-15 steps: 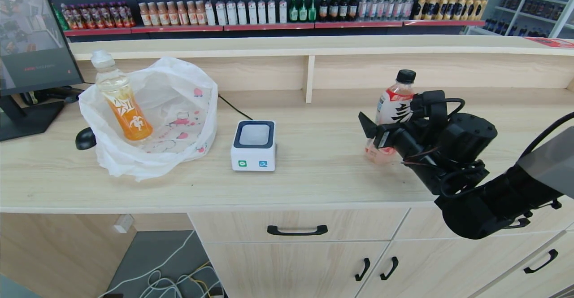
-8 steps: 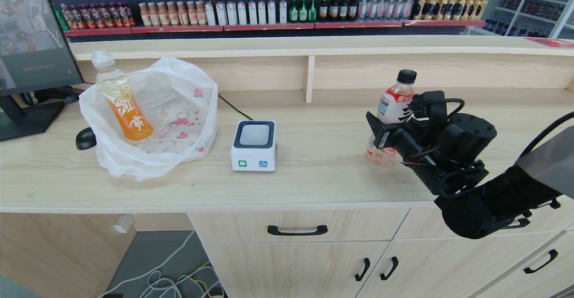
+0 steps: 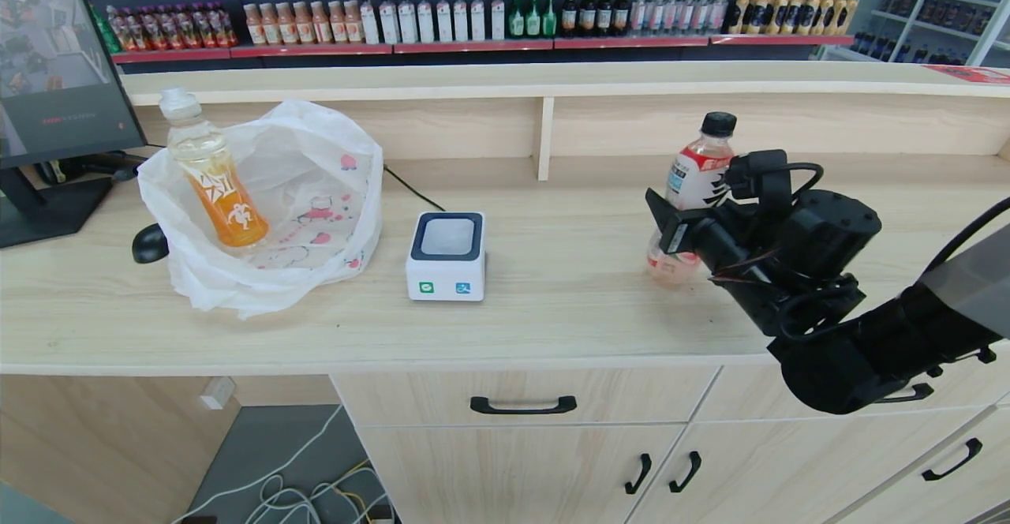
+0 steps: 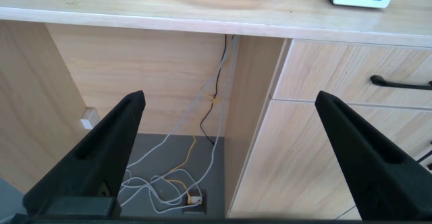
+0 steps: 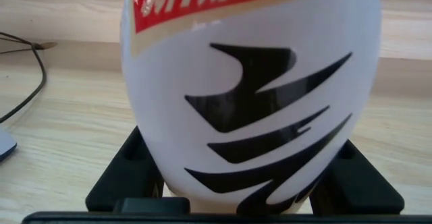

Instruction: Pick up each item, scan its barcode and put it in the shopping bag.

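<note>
- Left tool hangs low before the bench front, fingers spread wide, holding nothing.
- Right arm comes in from the right across the bench's near edge, wrist pointing left and away.
- Right tool pinches the pink bottle low on its body.
- The pink bottle is near upright over the bench's right part, cap up; whether its base touches the bench I cannot tell.
- Scanner sits mid-bench; the bag at left holds an upright orange bottle.

Right end effector grips the bottle; left end effector spread wide.
</note>
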You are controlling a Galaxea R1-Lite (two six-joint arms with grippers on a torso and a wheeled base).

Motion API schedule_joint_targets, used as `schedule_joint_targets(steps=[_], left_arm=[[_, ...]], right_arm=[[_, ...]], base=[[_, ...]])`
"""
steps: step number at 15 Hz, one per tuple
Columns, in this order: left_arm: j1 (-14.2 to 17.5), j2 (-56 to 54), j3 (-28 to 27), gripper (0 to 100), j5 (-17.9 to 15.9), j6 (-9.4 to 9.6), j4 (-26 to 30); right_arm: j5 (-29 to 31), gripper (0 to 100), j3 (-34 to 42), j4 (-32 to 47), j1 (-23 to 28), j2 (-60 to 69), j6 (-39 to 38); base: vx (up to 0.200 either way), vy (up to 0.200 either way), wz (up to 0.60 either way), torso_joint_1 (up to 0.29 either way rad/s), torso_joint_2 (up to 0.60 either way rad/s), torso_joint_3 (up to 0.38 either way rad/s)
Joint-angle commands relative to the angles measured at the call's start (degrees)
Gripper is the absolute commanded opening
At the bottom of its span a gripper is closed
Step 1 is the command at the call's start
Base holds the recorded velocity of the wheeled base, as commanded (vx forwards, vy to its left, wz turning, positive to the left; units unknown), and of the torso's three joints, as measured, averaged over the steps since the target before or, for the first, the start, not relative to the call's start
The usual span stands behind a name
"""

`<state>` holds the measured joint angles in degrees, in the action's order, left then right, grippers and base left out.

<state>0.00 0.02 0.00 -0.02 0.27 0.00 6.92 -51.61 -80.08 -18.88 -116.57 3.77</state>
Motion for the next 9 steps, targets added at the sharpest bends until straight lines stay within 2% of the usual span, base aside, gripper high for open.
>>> schedule_joint_targets(steps=[1, 5, 9], left_arm=[[0.0, 0.0, 0.0, 100, 0.0, 0.0, 0.0], [0.0, 0.0, 0.0, 100, 0.0, 0.0, 0.0], [0.0, 0.0, 0.0, 100, -0.1, 0.0, 0.0]], right_arm=[[0.0, 0, -0.1, 1.8, 0.0, 3.3, 0.1], [0.0, 0, 0.5, 5.6, -0.6, 9.5, 2.9], [0.0, 0, 4.9, 10.2, -5.1, 17.8, 5.3]], base=[[0.0, 0.0, 0.0, 0.0, 0.0, 0.0], [0.0, 0.0, 0.0, 0.0, 0.0, 0.0], [0.0, 0.0, 0.0, 0.0, 0.0, 0.0]])
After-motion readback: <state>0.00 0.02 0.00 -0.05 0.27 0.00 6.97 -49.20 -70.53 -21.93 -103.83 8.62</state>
